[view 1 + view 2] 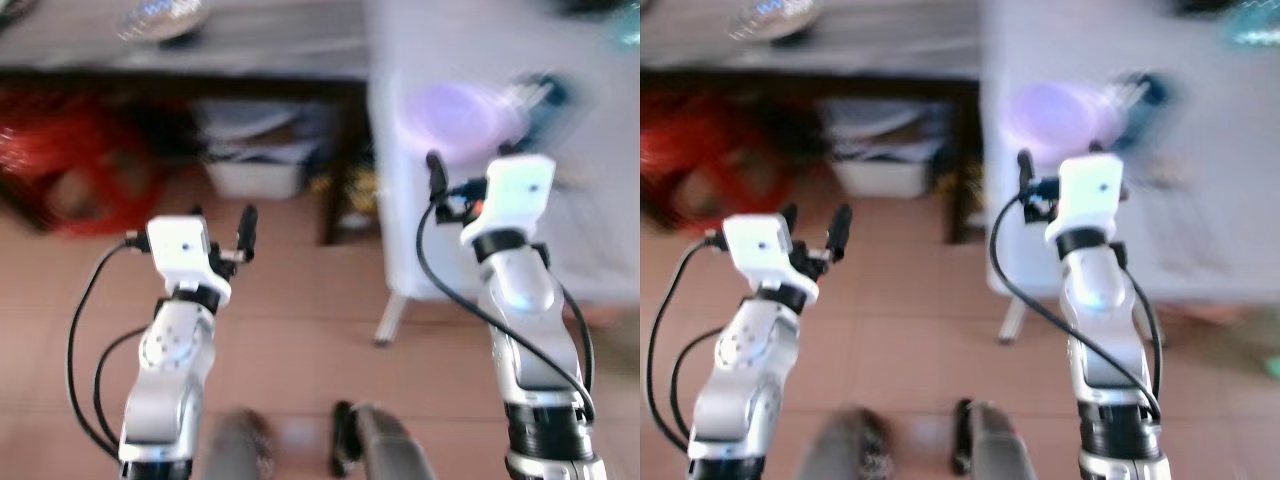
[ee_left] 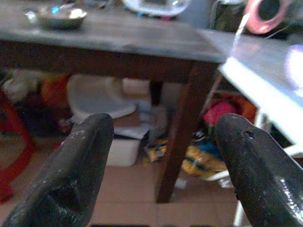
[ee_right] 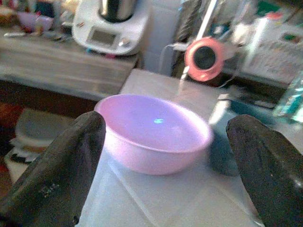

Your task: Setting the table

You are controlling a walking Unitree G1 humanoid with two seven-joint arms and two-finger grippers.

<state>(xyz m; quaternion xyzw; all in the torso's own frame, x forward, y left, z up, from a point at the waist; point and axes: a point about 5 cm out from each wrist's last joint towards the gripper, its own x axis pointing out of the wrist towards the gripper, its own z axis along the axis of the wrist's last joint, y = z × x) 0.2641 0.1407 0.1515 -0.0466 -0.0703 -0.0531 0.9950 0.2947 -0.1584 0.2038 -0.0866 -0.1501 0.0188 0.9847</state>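
1. Approaching the white table (image 1: 600,250) with both arms raised; judged to be the reach toward the pink bowl (image 3: 154,132), not yet a grasp.
2. Right gripper (image 3: 161,189) held just before the bowl, above the near part of the table; fingers spread wide, but narrower than the bowl, holding nothing.
3. Left gripper (image 2: 163,175) held over the tiled floor (image 1: 300,330), facing the dark wooden table (image 2: 118,40); fingers wide open, also empty.
4. Pink bowl standing upright near the table corner, apparently empty inside, though blur hides detail.
5. Metal bowl (image 2: 59,16) on the wooden table, contents impossible to tell.
6. White tub (image 1: 255,175) on the floor under the wooden table, seemingly with papers or boxes on top.
7. Next move probably: bring the right gripper forward around the bowl rim, then close gently; thin rim, may slip.
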